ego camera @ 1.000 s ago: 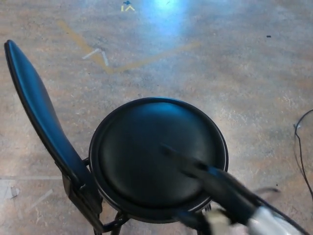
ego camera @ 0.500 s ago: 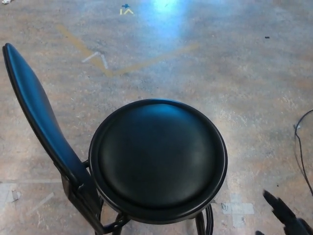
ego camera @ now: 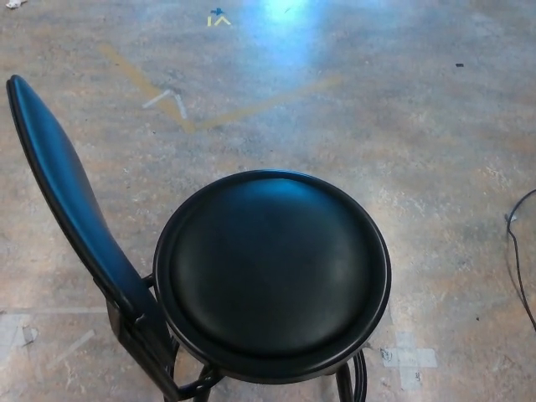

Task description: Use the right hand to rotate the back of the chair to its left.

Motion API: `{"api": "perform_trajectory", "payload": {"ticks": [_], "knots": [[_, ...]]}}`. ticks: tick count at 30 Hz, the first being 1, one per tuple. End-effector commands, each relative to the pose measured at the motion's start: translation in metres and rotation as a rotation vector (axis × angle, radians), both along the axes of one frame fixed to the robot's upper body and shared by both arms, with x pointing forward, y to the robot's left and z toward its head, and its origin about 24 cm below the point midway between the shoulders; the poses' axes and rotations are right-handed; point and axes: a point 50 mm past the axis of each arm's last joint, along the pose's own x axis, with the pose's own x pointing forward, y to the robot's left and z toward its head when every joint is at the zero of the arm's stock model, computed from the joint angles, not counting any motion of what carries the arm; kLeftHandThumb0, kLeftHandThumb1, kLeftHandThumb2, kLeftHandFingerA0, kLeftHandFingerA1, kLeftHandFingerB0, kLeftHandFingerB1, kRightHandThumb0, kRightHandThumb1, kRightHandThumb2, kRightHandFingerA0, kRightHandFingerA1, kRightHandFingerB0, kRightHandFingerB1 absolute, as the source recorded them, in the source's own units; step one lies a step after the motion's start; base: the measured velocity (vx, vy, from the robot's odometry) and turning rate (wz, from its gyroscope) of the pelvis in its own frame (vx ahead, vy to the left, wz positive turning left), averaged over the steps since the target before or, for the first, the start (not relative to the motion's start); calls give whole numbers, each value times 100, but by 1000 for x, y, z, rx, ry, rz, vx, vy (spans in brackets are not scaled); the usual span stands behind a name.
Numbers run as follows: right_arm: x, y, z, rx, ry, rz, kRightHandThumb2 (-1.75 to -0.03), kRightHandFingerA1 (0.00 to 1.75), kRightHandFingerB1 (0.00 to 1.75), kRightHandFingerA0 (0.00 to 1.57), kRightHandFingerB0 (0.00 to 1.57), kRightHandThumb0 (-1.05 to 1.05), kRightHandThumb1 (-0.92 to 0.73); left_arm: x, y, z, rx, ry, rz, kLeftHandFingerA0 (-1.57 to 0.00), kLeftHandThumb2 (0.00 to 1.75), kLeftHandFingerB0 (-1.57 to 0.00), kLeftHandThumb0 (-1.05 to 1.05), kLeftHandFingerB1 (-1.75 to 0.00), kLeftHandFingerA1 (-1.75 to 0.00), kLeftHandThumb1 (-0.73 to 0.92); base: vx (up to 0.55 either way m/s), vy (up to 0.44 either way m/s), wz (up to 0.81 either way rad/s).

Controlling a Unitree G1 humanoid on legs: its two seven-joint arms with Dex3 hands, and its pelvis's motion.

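Your right hand has dropped out of the head view since the earlier frames, where it reached across the seat and then sat at the lower right corner; neither hand shows now, so you cannot tell whether any fingers are open or closed. What you do have is the chair [ego camera: 251,276] directly below you, its round black seat [ego camera: 272,272] filling the lower middle of the picture and its backrest [ego camera: 67,193] standing on the picture's left, rising from a bracket at the seat's lower-left edge toward the upper left. Judged from that, the back already sits on your left side, so check before you commit whether more rotation is wanted at all. If it is, bring the right hand in over the seat, contact the backrest low near its bracket where it looks stiffest, and push steadily. Mind the cable [ego camera: 517,251] on the floor [ego camera: 377,100] at the right edge.
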Motion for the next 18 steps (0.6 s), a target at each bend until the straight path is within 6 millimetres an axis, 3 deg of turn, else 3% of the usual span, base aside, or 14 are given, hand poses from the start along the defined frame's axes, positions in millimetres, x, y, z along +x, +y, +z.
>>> {"api": "perform_trajectory", "payload": {"ticks": [1,9,18], "knots": [[-8,-2,-6,9,42,-150,-111,12,9,0,0,-86,-82,-8,-1,-3,29,43,-30,-65,62,-62,-47,-46,-52,74,0,0,0],[-3,8,-9,101,59,-211,-111,8,7,0,0,-87,-83,-13,0,-3,-6,22,21,-67,62,-62,-49,-45,-49,74,0,0,0],[3,5,-5,91,36,-217,-108,14,11,0,0,-84,-79,-9,-2,-3,16,40,-30,-67,61,-64,-46,-47,-51,72,0,0,0]]}}
